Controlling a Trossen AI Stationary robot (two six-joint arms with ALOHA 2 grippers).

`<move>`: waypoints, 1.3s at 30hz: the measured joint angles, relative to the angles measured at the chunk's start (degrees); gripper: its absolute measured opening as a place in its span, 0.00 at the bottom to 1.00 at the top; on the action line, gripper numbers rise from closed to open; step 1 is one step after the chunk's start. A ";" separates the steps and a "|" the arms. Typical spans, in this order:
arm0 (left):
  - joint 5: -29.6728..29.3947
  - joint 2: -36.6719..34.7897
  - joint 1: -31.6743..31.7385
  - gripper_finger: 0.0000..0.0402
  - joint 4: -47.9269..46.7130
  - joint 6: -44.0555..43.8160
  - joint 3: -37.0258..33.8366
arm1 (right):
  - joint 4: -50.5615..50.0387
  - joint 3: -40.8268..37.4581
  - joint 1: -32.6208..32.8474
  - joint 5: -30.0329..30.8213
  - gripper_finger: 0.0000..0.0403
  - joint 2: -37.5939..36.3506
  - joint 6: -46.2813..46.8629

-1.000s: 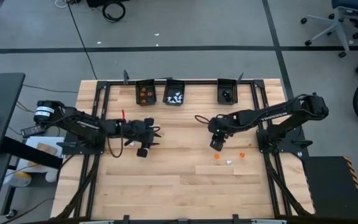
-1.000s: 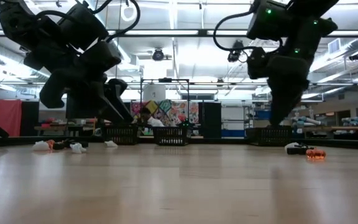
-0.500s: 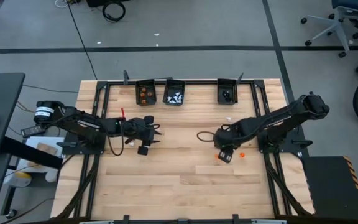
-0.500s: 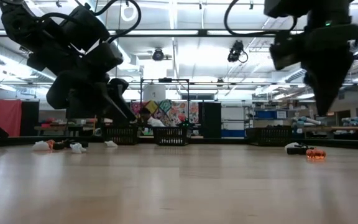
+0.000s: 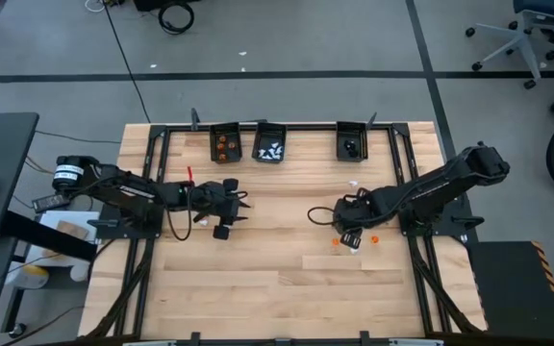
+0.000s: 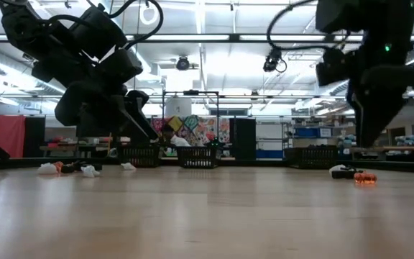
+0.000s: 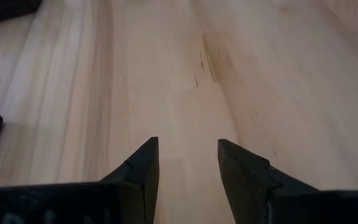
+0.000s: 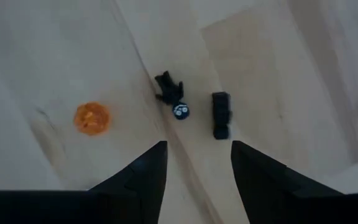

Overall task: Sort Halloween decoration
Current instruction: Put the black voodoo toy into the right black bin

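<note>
Two black trinkets point(image 8: 178, 98) lie just ahead of the right tool point(image 8: 194, 163), its fingers parted; an orange trinket point(image 8: 92, 117) sits beside.

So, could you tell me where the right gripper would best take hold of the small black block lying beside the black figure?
Probably across its two long sides, at mid-length, coming straight down. The black block lies flat on the table, narrow and elongated, with bare wood on its far side. The black figure sits close on the other side, so that finger needs care. The right gripper is open, just short of it.
</note>
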 joint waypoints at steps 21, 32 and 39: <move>0.00 0.00 0.00 0.36 -0.08 0.05 0.00 | 16.19 -9.67 -9.14 -2.87 0.34 -0.02 -9.84; 0.00 0.00 0.00 0.36 -0.11 0.09 0.01 | 18.31 -11.16 -9.88 -3.12 0.11 -0.02 -10.10; 0.00 0.00 0.00 0.36 -0.11 0.09 0.01 | 17.62 -9.08 -10.13 -2.59 0.07 -0.03 -10.98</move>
